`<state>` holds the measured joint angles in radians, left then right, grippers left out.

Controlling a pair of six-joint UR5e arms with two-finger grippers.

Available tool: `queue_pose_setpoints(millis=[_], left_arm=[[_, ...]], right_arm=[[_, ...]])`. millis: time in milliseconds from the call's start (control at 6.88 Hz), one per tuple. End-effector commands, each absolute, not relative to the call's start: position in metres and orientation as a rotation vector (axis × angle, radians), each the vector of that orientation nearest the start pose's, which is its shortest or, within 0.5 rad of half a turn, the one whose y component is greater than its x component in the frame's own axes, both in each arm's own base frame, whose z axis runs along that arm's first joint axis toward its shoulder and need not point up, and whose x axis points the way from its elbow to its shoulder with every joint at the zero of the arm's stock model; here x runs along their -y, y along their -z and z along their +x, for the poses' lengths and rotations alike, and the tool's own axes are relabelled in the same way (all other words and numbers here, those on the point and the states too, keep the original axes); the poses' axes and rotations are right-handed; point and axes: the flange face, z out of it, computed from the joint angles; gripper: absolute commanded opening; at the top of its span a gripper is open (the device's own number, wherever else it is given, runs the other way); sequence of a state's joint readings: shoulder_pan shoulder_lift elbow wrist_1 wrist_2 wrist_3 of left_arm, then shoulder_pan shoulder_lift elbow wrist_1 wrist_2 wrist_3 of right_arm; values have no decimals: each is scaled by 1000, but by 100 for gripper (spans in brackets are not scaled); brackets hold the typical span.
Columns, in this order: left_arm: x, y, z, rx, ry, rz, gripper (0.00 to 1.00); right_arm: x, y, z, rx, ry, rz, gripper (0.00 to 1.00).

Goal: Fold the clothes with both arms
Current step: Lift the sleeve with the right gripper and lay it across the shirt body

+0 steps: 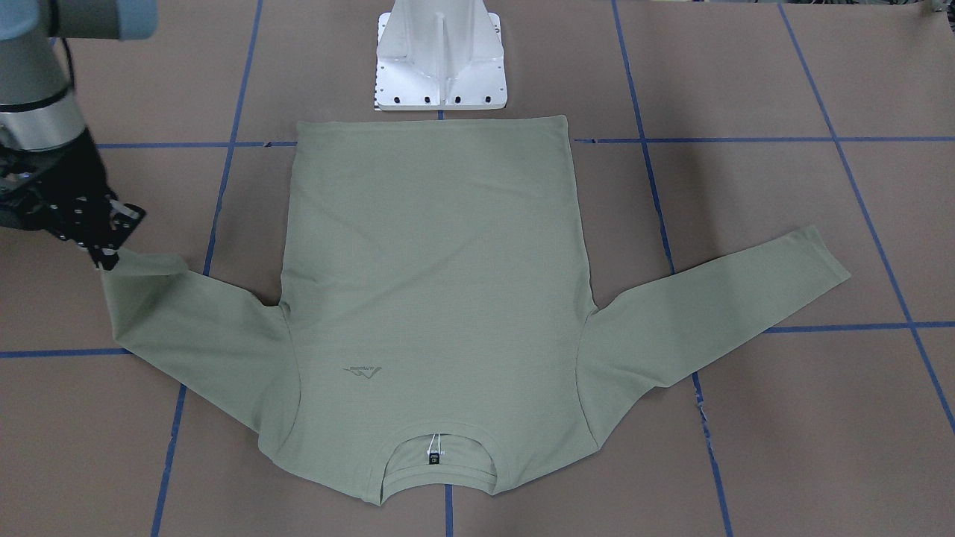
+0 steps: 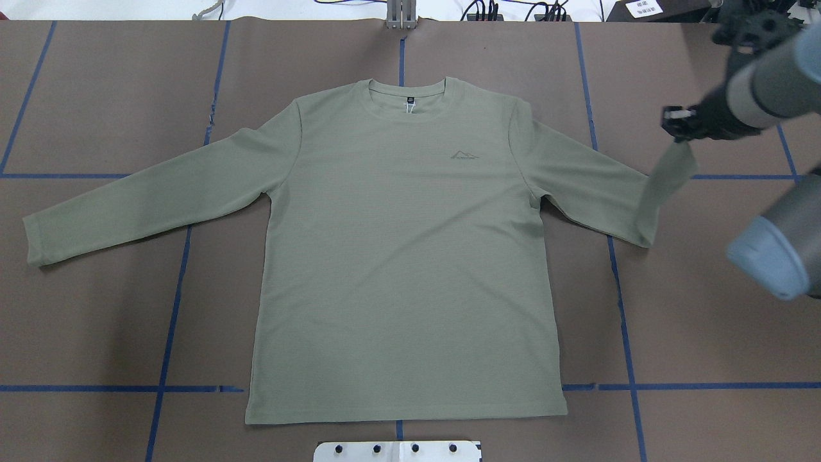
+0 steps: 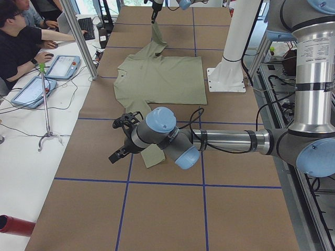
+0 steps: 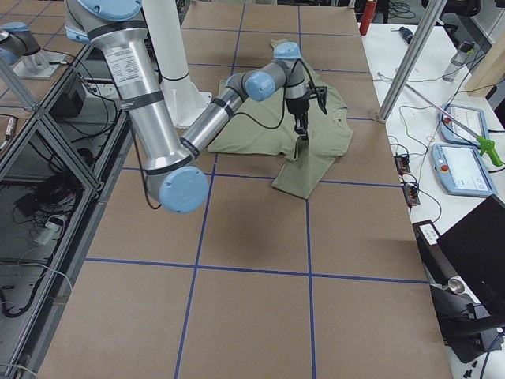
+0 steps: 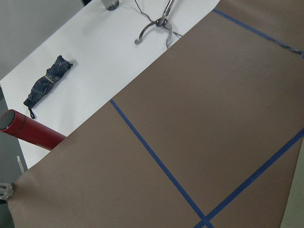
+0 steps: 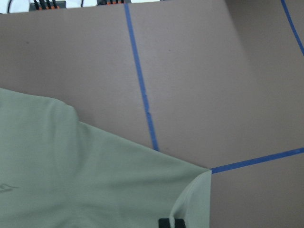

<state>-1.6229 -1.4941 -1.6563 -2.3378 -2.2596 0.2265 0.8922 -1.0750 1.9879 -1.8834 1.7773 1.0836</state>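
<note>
I see the shirt [image 2: 404, 256] spread flat, front up, on the tabletop [image 2: 96, 321]. Its hem is just beside the pedestal [image 1: 440, 67] and its neckline is on the side away from the pedestal. One sleeve [image 2: 147, 205] lies flat. The right gripper [image 2: 681, 123] is closed on the cuff [image 2: 673, 160] of the other sleeve and holds it lifted off the tabletop. The left gripper [image 3: 121, 142] hangs well apart from the pedestal, near the flat sleeve's end. It is wide open.
</note>
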Motion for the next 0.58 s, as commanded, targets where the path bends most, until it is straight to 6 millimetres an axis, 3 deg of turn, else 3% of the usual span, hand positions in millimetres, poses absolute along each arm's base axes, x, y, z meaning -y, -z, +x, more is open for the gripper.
queue_pose_setpoints(millis=[0, 145, 291, 436], left_arm=[[481, -573, -94, -549, -426, 821, 100], [481, -574, -94, -549, -426, 820, 100], [481, -578, -95, -550, -422, 813, 100], [481, -583, -94, -553, -420, 804, 100]], right_arm=[[547, -104, -389, 577, -452, 196, 0], [561, -54, -448, 548, -496, 192, 0], [565, -20, -511, 584, -525, 223, 0], [552, -21, -582, 590, -509, 326, 0]])
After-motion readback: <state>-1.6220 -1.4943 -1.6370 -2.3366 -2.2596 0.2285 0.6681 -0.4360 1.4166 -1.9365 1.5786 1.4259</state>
